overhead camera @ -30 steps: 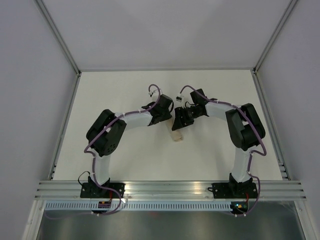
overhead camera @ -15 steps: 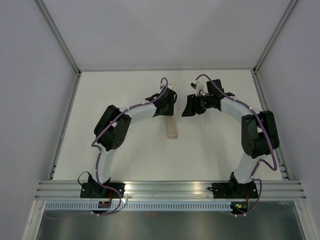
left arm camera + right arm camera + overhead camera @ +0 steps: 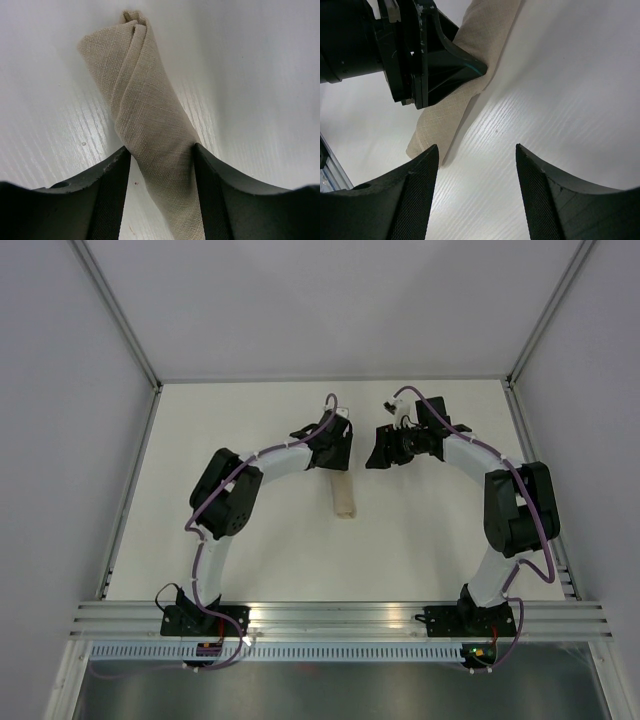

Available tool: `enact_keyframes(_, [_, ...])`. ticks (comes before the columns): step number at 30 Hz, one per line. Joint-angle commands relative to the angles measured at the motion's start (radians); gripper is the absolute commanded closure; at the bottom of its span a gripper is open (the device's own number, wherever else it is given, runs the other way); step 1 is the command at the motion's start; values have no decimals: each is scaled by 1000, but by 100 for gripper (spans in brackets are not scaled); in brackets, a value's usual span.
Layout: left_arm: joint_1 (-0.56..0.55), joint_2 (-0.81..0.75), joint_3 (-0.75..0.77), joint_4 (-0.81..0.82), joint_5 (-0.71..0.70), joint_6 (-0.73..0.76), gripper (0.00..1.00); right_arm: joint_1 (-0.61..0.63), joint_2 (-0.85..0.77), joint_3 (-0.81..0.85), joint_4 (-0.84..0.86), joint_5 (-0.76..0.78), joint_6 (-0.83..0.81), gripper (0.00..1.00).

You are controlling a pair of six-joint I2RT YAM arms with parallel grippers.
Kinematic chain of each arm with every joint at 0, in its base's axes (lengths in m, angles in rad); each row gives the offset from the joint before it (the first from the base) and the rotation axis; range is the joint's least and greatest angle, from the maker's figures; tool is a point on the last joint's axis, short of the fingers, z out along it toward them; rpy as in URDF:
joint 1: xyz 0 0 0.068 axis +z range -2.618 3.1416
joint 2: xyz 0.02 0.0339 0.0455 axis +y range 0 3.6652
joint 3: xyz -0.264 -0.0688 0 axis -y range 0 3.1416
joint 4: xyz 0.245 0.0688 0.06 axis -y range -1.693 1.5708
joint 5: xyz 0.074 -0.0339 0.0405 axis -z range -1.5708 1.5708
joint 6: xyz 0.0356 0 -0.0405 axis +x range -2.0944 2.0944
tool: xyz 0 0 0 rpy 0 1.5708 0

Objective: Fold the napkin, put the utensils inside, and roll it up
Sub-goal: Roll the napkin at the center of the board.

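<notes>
Rolled beige cloth napkin lies on the white table, straddled by the left gripper (squeezing or merely touching, I cannot tell); the right gripper hangs nearby, spread wide, empty.

White table, with what looks like an aluminium rail in front.

The napkin runs off the picture edge between the fingers of the left gripper, so its end nearest the wrist is unseen; whether the fingers press it cannot be told. From above, the gripper hides the end beneath it. The roll's inside is hidden.
</notes>
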Motion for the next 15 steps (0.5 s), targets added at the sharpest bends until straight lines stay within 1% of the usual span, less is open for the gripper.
enact_keyframes(1, [12,-23,27,-3,38,50,41,-9,-24,-3,22,16,-3,31])
enact_keyframes(7, [23,-87,11,36,83,49,38,-12,-21,4,23,27,-3,29])
enact_keyframes(15, [56,-167,-12,71,124,35,37,-26,-26,11,25,30,-29,26])
